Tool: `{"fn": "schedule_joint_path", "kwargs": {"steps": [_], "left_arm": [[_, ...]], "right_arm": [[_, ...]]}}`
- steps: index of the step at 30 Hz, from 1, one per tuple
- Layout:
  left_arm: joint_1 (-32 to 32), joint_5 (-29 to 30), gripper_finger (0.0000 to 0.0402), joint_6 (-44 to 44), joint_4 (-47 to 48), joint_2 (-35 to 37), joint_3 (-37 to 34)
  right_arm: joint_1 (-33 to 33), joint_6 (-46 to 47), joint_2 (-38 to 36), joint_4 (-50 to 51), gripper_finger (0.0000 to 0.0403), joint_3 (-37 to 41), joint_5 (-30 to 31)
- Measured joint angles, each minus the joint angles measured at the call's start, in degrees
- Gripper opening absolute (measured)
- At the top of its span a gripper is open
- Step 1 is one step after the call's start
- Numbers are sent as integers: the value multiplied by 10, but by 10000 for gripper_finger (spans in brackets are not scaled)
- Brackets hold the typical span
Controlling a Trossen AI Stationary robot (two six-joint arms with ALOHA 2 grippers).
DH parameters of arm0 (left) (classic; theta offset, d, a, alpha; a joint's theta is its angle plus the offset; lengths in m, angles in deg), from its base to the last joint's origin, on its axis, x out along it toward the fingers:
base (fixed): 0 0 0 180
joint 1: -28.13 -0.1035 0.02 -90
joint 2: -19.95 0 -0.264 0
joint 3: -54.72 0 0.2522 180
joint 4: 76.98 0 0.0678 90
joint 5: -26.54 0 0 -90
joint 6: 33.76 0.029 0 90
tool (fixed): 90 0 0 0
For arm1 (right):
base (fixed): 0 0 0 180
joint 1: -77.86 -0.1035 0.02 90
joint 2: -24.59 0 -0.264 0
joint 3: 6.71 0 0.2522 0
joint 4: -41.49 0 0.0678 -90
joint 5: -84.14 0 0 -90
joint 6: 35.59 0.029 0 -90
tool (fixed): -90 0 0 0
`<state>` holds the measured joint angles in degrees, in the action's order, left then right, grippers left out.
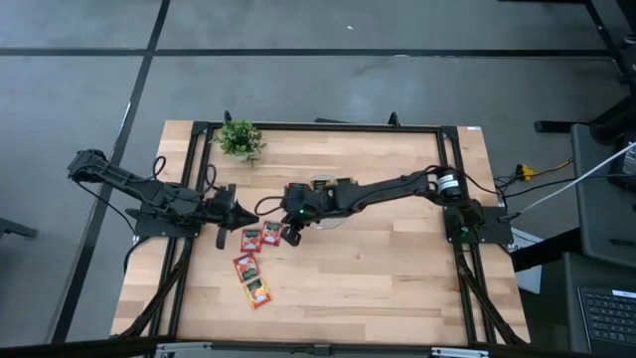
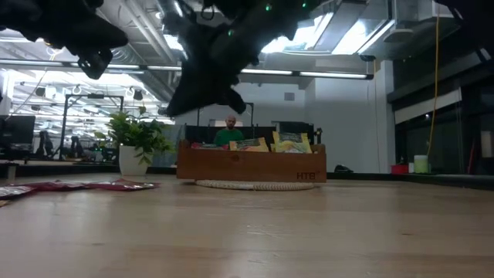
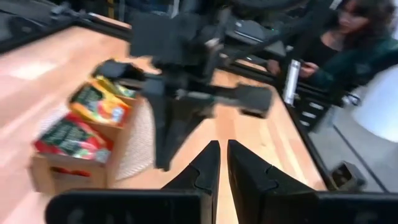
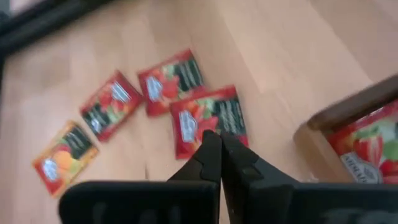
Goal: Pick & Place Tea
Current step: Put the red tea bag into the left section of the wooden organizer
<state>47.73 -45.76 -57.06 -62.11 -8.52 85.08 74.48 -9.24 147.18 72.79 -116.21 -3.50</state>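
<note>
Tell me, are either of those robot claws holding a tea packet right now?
No. The right gripper is shut and empty above a red sachet lying on the table. The left gripper is shut too, with nothing between its fingers.

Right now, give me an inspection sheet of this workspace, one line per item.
Surface: wooden table, light planks.
Job's things: four tea sachets lying loose, three red and one orange; more stand in the wooden tray.
Clutter: potted plant near the far edge.
Grippers: left gripper shut, empty, beside the sachets; right gripper shut, empty, above a red sachet.
Cables: yellow cable beyond the right edge.
Surroundings: a seated person beside the table.
</note>
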Motion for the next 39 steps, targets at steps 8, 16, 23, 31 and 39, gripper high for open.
{"fn": "schedule_joint_path", "kwargs": {"steps": [8,16,23,31,39], "left_arm": [[0,-39,21,-54,43,-2,0],[-3,-13,14,-75,149,-36,0],[-55,-46,8,-51,157,-92,0],[-80,-164,4,-49,128,-169,0],[-70,-178,3,-49,72,-249,0]], "right_arm": [[-2,-1,14,1,4,0,0],[-6,6,14,3,5,0,0],[-37,37,14,3,5,0,-5],[-61,67,14,3,5,0,22],[-60,80,14,3,5,0,39]]}}
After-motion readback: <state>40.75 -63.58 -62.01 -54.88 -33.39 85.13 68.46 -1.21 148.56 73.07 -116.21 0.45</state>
